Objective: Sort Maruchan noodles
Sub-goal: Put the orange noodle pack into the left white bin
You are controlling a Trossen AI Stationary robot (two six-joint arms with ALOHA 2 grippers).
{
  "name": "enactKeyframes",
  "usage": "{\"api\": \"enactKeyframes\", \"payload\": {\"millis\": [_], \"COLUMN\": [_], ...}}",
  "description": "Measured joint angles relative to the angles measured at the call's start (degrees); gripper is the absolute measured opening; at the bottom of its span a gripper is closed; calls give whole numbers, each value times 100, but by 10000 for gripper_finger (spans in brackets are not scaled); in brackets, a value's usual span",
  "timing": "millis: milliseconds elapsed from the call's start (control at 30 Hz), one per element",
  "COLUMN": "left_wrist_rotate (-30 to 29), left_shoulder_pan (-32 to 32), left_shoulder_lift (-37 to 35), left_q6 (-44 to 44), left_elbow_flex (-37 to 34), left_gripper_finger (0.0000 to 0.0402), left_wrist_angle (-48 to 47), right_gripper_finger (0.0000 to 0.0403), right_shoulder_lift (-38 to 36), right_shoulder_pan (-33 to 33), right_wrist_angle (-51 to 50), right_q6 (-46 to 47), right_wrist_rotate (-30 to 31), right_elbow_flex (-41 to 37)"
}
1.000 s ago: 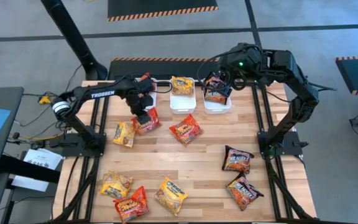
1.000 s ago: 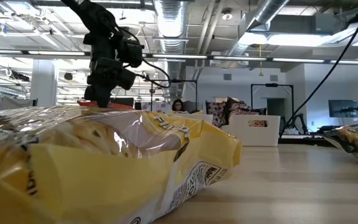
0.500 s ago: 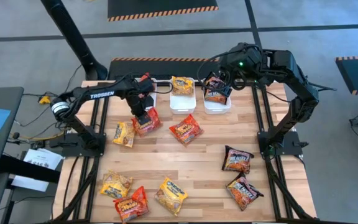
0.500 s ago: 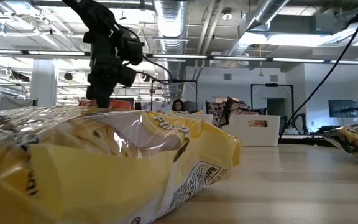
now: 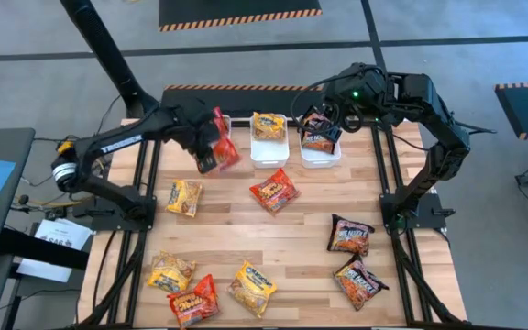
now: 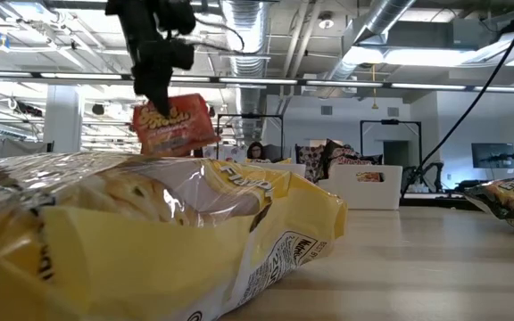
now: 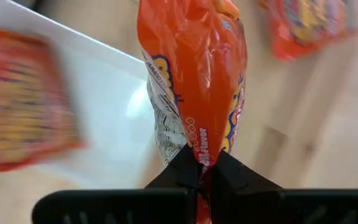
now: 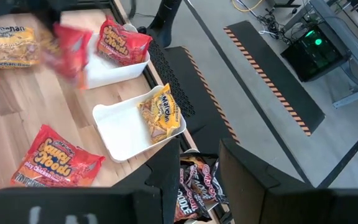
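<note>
My left gripper point(image 5: 211, 147) is shut on a red Maruchan noodle packet point(image 5: 225, 145) and holds it in the air just short of the left white tub point(image 5: 239, 129). That tub contains another red packet point(image 8: 120, 40). The middle tub point(image 5: 270, 151) holds a yellow packet point(image 5: 269, 124). The right tub point(image 5: 321, 158) holds a dark packet point(image 5: 319, 139). My right gripper point(image 8: 194, 163) hangs open high above that tub, and the dark packet point(image 8: 194, 183) shows far below between its fingers. My left gripper pinches one end edge of the red packet point(image 7: 201, 163) between its two fingers. The fingers come from above, slanting down. The packet point(image 6: 173, 125) hangs tilted below the fingers, clear of the table.
Loose packets lie on the wooden table: yellow point(image 5: 183, 197), red point(image 5: 273, 190), two dark ones point(image 5: 351, 236) point(image 5: 360, 280), and near the front edge yellow point(image 5: 170, 270), red point(image 5: 193, 298) and yellow point(image 5: 252, 287). A yellow packet point(image 6: 150, 232) fills the low view's foreground.
My left gripper has taken hold of the red packet that lay on the table beside the yellow one. It has raised the packet and carried it toward the far edge, near the left tub. The packet now hangs clear of the table.
</note>
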Motion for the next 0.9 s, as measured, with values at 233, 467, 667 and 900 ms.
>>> {"api": "enactKeyframes", "payload": {"millis": [233, 467, 667, 900], "left_wrist_rotate": [-1665, -1832, -1469, -1672], "left_shoulder_pan": [526, 1091, 1197, 1195], "left_shoulder_lift": [-86, 392, 853, 1295], "left_q6": [1171, 2136, 2118, 2220], "left_elbow_flex": [257, 258, 256, 256], "left_gripper_finger": [0, 0, 0, 0], "left_wrist_angle": [331, 449, 526, 534], "right_gripper_finger": [137, 137, 137, 137], "right_shoulder_lift": [0, 2, 2, 2], "right_shoulder_pan": [2, 2, 2, 2], "right_wrist_angle": [0, 0, 0, 1], "right_q6": [3, 15, 22, 149], "right_wrist_rotate": [0, 0, 0, -2], "right_elbow_flex": [0, 0, 0, 0]}}
